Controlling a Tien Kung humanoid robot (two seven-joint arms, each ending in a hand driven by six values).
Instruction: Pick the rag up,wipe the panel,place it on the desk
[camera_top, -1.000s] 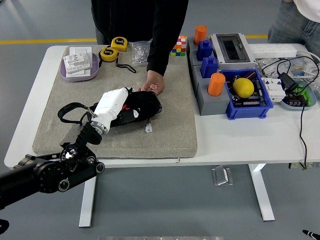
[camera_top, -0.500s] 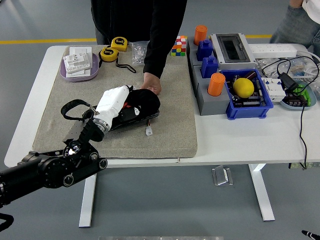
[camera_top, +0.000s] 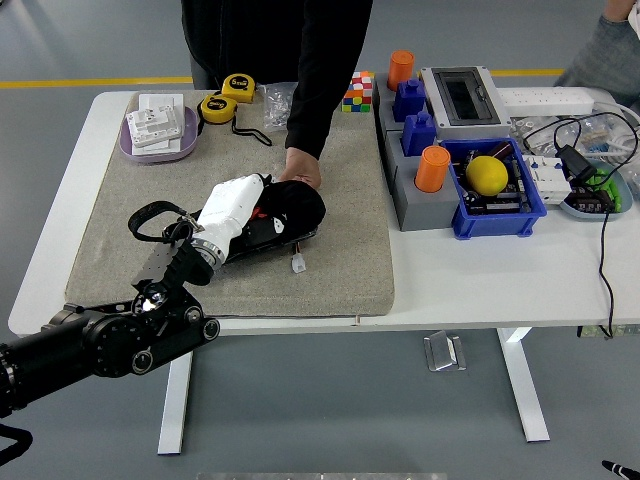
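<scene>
- Compared with a second ago, the left hand (camera_top: 232, 208) has slid a little up and to the right across the mat, and the dark rag (camera_top: 290, 208) under it has bunched closer to the person's hand (camera_top: 300, 168).
- White-shelled and lying palm down, the left hand rests on the near-left part of the rag; whether its fingers are curled into the cloth or merely flat on it cannot be told from the head view.
- Beneath hand and rag lies a dark flat panel (camera_top: 285, 236), its long axis running from lower left to upper right, roughly in line with the forearm.
- From the hand, the uncovered bulk of the rag lies up and to the right, so a wiping stroke would likely carry on along that same diagonal.
- Touching the rag's far edge is the person's hand, apparently steadying the panel.
- All of this sits near the middle of a grey felt mat (camera_top: 120, 250) on the white table (camera_top: 470, 280).
- Only the left arm is near the work; the right hand is not in view.
- Well apart to the right stand a blue bin (camera_top: 530, 212) holding a yellow ball (camera_top: 487, 175) and an orange cylinder (camera_top: 433, 168).
</scene>
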